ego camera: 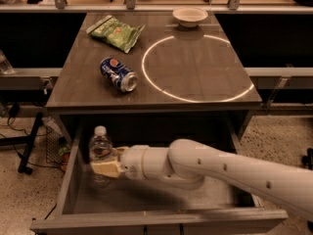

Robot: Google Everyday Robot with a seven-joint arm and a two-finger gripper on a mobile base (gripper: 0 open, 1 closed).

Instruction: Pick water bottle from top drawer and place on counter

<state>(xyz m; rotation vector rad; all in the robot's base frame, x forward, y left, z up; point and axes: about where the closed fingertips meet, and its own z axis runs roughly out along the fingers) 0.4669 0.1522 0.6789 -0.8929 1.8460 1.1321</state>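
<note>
Gripper (101, 167): inside the top drawer (146, 221), at its left rear, level with the lower body of the water bottle (100, 147) and overlapping it in the camera view.
Gripper state: around the water bottle; cannot be determined further (spread or clamped is not visible from this angle).
Arm (220, 170): white, enters from the lower right and reaches leftward across the drawer interior.
Water bottle: upright, white cap on top, standing on the drawer floor close to the left wall and the back.
Top drawer: pulled out below the counter (195, 67); flat grey bottom visible below the arm.
Counter: dark wood-grain top marked with a thin white circle (143, 67) (right half of the surface).
Pepsi can (119, 74): lying on its side, just left of the circle.
Green snack bag (116, 32): flat, far left area of the counter.
Bowl (190, 16): at the far edge, above the circle.
</note>
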